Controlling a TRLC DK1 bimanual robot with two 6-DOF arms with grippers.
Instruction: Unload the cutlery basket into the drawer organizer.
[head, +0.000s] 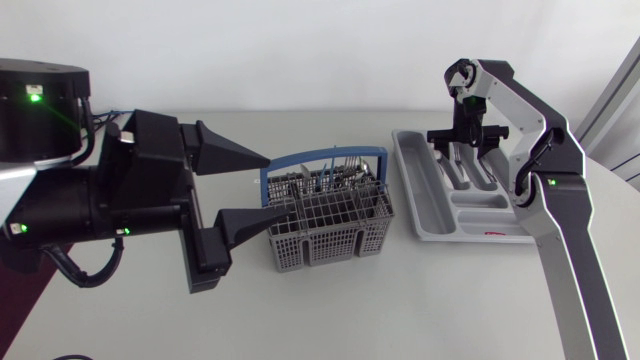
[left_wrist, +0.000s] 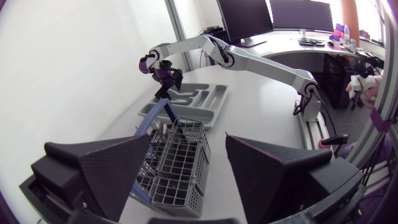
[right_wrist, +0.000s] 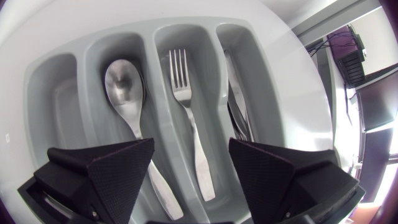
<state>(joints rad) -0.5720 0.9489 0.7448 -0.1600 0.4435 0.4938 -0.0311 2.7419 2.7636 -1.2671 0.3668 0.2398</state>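
Black left tool (head: 278, 186), fingers spread and empty, points at the grey wire cutlery basket (head: 330, 230) just ahead on the pale table (head: 300, 310), cutlery upright inside; this arm is judged nearer. Right tool (head: 468, 145), likewise spread and empty, hangs over the drawer organizer (head: 425, 200), where a spoon (right_wrist: 124, 87) and fork (right_wrist: 180, 81) lie lengthwise.

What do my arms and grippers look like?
The left gripper and right gripper are matte black, each with two broad wedge-shaped fingers. The right arm has silver-grey links, black joints and small green lights. The left arm shows black housings, green lights and a looped black cable.
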